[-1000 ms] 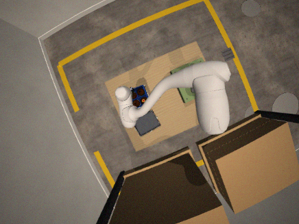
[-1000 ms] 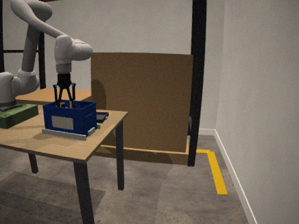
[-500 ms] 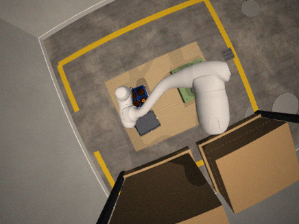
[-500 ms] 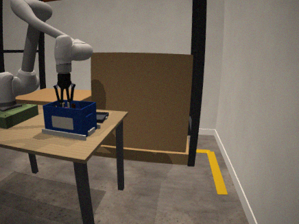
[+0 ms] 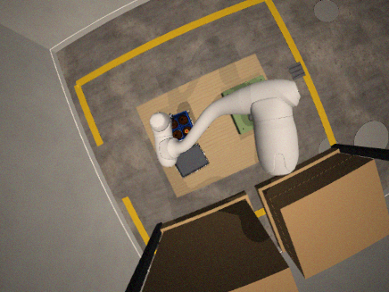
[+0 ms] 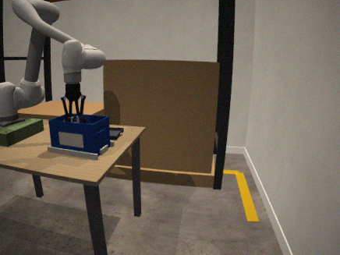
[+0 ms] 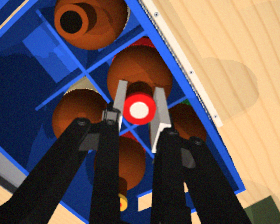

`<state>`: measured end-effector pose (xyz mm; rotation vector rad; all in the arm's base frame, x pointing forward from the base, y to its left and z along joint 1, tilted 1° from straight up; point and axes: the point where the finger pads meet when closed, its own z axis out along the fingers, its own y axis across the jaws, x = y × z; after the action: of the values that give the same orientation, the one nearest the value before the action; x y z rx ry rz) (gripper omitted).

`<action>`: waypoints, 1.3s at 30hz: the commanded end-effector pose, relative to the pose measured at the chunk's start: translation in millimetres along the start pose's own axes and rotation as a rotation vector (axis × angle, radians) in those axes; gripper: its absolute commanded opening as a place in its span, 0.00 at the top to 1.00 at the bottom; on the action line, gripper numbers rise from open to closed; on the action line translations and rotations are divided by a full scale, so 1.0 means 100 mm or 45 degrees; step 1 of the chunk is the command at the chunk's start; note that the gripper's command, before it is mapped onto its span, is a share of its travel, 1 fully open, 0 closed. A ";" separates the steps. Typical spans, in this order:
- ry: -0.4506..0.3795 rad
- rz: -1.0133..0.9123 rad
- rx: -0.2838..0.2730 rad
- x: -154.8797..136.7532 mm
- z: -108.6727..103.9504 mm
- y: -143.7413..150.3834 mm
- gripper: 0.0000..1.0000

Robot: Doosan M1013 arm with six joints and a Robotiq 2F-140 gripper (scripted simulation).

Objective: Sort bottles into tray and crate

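Five bottles crowd crate (image 7: 188, 72); pincer (image 7: 139, 111) pinches red-capped bottle (image 7: 139, 110) among them.

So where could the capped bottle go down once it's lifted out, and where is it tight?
The dark tray beside the blue crate shows bare surface; the arm hides one corner. Bare wooden tabletop borders the crate's front. Inside the crate it is crowded: the gripper is shut on the red-capped bottle, brown bottles in neighbouring cells.
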<state>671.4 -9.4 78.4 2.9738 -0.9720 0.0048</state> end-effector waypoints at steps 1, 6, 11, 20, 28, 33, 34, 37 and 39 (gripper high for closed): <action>0.000 0.000 0.000 0.00 0.00 0.00 1.00; 0.000 0.000 0.000 0.00 0.00 0.00 1.00; 0.000 0.000 0.000 0.00 0.00 0.00 1.00; 0.000 0.000 0.000 0.00 0.00 0.00 1.00; 0.000 0.000 0.000 0.00 0.00 0.00 1.00; 0.000 0.000 0.000 0.00 0.00 0.00 1.00; 0.000 0.000 0.000 0.00 0.00 0.00 1.00; 0.000 0.000 0.000 0.00 0.00 0.00 1.00; -0.001 0.000 0.000 0.00 -0.07 0.00 1.00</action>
<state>670.8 -9.4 78.7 2.9735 -0.9719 0.0026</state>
